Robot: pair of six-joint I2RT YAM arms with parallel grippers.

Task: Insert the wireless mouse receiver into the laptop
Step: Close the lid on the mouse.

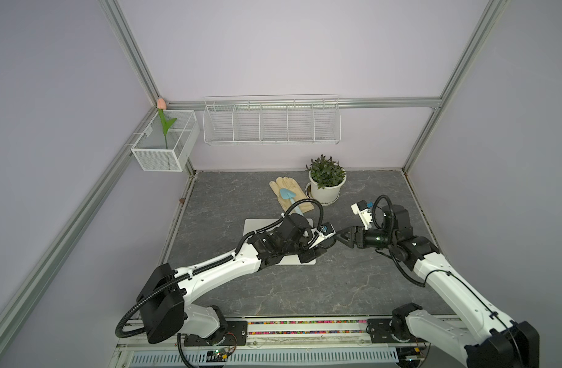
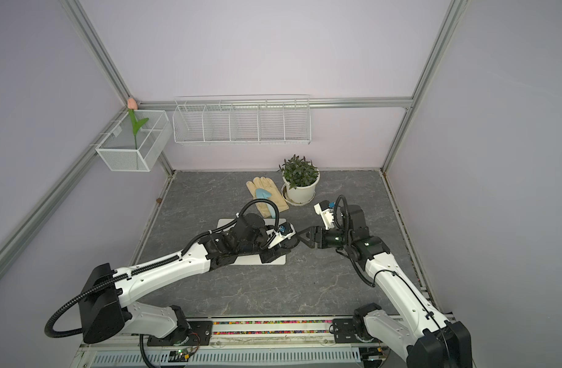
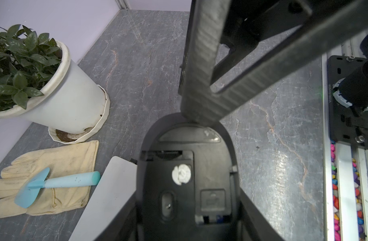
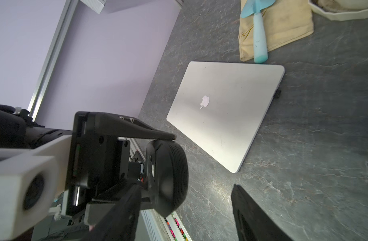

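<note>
Table top (image 1: 352,286): dark grey stone pattern with pale veins and a few rust-coloured streaks. Laptop (image 4: 220,125): plain silver, with a white apple logo (image 4: 204,101) on the lid. Mouse (image 3: 189,200): black, with a round white patch (image 3: 181,174) on the face seen in the left wrist view. Glove (image 3: 60,158): pale yellow. Trowel (image 3: 53,183): light blue. Pot (image 3: 68,100): white; leaves (image 3: 18,62) dark green with pale flecks. Walls (image 1: 273,47): pale lilac. Wire rack (image 1: 271,122) and mesh basket (image 1: 158,159): white. Tulip (image 1: 161,102): pink bloom, green stem. Arms (image 1: 222,270): white shells, black joints. Strip (image 1: 305,322) along the front rail: many-coloured pebbles.
</note>
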